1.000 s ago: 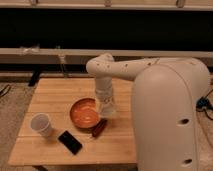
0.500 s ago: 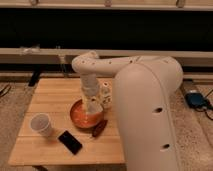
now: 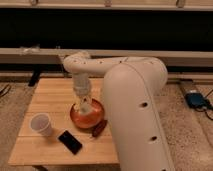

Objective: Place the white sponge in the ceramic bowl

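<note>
Hovering over the glossy orange-red ceramic bowl (image 3: 87, 114) near the tabletop's right edge, the gripper (image 3: 83, 103) (grip state indiscernible) should release low, centred.

The light wooden slatted table (image 3: 47, 102) carries four visible items. The gripper (image 3: 84, 106) hangs directly above the round orange-red ceramic bowl (image 3: 87, 116), which rests near the table's middle, beneath the gripper. The white paper cup (image 3: 41, 124) stands upright, left of the gripper and nearer the front edge. The flat black phone (image 3: 70, 142) lies in front of the gripper. A dark reddish-brown elongated object (image 3: 99, 129) lies just beside the bowl, front-right of the gripper.
</note>
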You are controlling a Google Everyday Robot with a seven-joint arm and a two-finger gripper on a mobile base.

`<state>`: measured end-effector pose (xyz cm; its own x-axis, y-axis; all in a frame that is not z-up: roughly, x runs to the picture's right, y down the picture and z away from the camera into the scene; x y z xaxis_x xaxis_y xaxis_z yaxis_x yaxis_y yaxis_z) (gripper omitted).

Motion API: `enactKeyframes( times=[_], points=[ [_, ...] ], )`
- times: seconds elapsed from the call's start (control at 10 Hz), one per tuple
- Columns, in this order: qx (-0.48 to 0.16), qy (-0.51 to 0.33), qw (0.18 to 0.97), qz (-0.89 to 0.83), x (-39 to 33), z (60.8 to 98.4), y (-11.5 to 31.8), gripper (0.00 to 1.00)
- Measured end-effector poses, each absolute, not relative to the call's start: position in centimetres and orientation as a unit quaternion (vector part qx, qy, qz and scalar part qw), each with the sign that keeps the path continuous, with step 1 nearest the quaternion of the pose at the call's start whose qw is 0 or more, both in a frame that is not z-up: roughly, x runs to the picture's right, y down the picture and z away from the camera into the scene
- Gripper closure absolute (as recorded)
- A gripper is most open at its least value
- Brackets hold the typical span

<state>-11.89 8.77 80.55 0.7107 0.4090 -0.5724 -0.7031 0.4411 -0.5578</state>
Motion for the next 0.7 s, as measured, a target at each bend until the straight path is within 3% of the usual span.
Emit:
enactKeyframes(
  times=[0.2, 0.7],
  points=[
    [-0.41, 0.181, 0.832, 0.328, -11.9, 80.6, 8.9, 0.23],
    [-0.402, 0.185, 0.834, 0.33, -10.3, 80.0, 8.1, 0.2]
  ],
)
